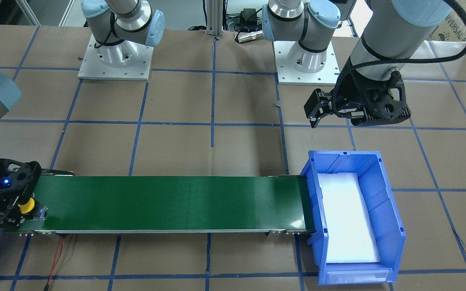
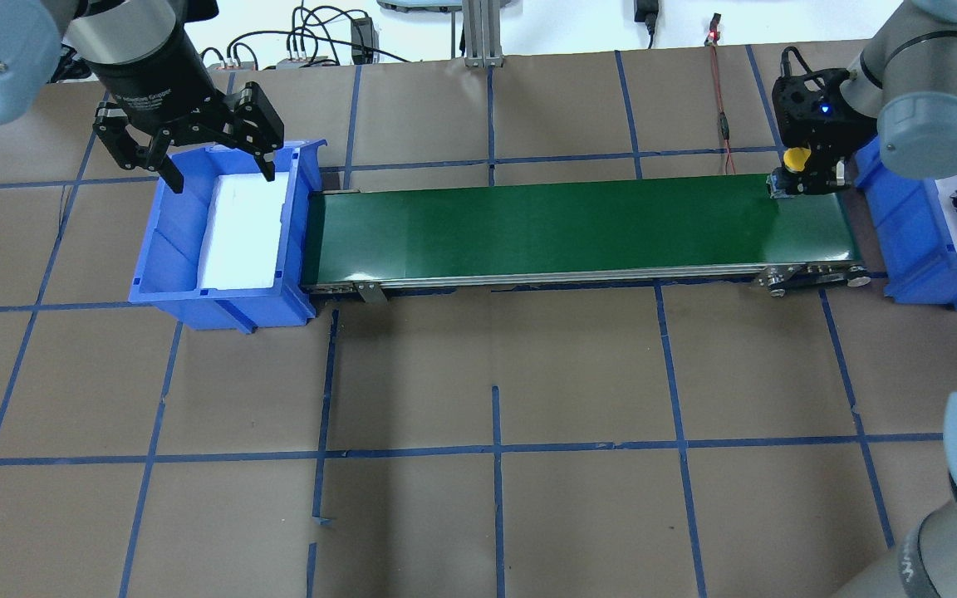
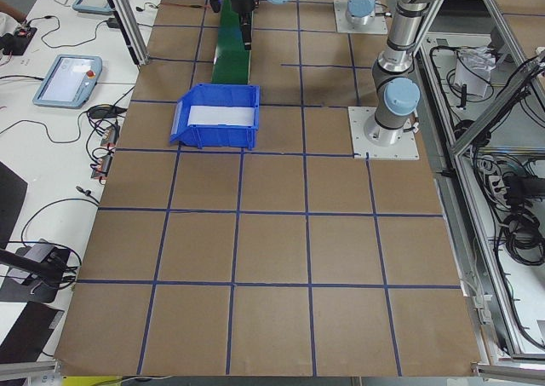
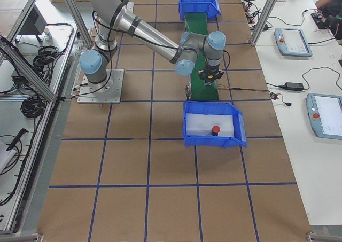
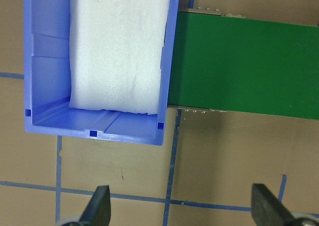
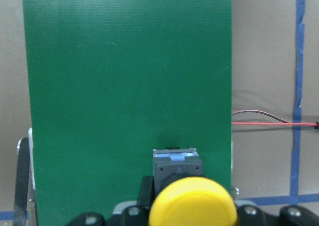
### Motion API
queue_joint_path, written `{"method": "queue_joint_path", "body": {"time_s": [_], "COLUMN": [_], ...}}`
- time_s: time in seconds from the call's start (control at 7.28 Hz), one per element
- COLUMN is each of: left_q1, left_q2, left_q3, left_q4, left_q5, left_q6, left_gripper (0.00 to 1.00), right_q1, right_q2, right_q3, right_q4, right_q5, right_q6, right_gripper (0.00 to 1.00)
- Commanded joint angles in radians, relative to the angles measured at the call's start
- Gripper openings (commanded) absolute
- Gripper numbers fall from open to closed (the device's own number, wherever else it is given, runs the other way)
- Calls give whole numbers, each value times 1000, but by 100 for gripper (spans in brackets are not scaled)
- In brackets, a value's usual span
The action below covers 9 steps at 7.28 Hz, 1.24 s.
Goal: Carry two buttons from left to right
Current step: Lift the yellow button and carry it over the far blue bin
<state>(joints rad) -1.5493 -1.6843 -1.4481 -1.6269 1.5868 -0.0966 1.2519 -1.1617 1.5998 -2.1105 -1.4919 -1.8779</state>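
Starting at the robot's right end of the desk (image 4: 160,199), a blue bin, the near bin (image 4: 214,142), is met first. It is lined with white foam (image 4: 200,122), and the red button (image 4: 215,130) is seen on that foam, apart from the walls.

Just beyond this bin, the right claw (image 2: 811,176) is lowered over the adjoining end of the green belt (image 2: 545,228). The yellow button (image 6: 193,203) is pinched in it, with the round cap turned toward the wrist camera and the grey-black switch body pointed out along the belt. Whether the body is touching the belt cannot be told. A red wire (image 6: 269,118) is laid on the brown paper beside the belt on this side.

The belt is stretched across the desk between the two bins, over a grid of blue tape lines (image 2: 495,448).

At its other end, on the robot's left, a second blue bin, the far bin (image 2: 163,249), is set against the belt and lined with the same kind of foam sheet. The left claw (image 2: 221,176) is held high by this bin, with its fingers (image 5: 101,206) spread wide and nothing gripped between them.
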Motion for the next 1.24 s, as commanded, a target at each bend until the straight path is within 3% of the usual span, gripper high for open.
{"method": "queue_joint_path", "body": {"time_s": [0.0,0.27,0.55,1.1], "left_q1": [0,0,0,0], "left_q2": [0,0,0,0], "left_q3": [0,0,0,0], "left_q4": [-2,-1,-1,-1], "left_q5": [1,1,1,1], "left_q6": [0,2,0,2], "left_gripper": [100,100,100,100], "right_q1": [-49,-164,-248,-288], "right_q2": [19,81,114,177], "right_q3": [-175,-260,-265,-247], "right_q4": [74,116,115,115], "right_q5": [-4,-2,2,-2], "right_q6": [-35,-123,-226,-305], "right_gripper": [6,6,6,7]}}
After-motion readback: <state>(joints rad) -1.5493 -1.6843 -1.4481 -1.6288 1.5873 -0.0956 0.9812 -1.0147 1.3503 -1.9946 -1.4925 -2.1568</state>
